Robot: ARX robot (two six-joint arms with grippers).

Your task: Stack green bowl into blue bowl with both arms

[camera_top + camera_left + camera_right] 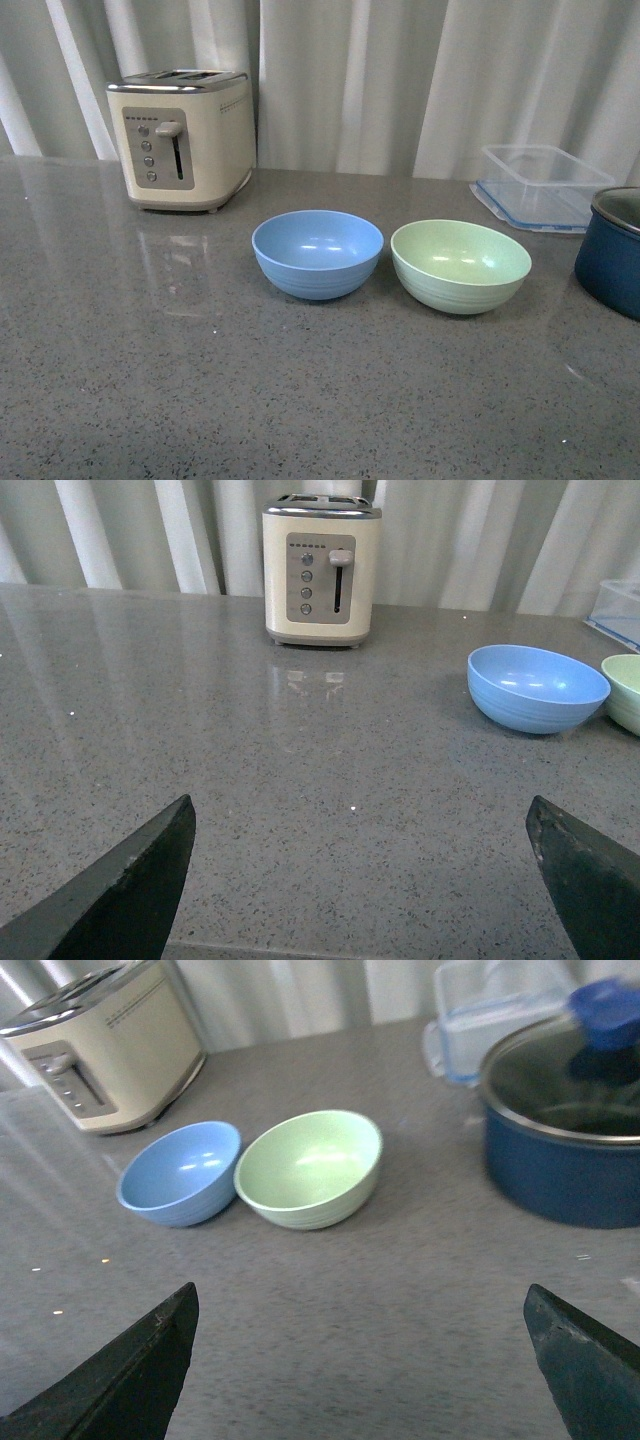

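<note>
The blue bowl and the green bowl sit upright side by side on the table, blue on the left, rims almost touching. The left hand and right hand hover nearer, each spread wide and holding nothing

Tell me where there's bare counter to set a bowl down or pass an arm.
Widest free patch: the counter nearer the robot than both bowls, and left of the blue bowl, in front of the toaster. Crowded on the right: the green bowl sits between blue bowl and dark blue pot, clear container behind.
</note>
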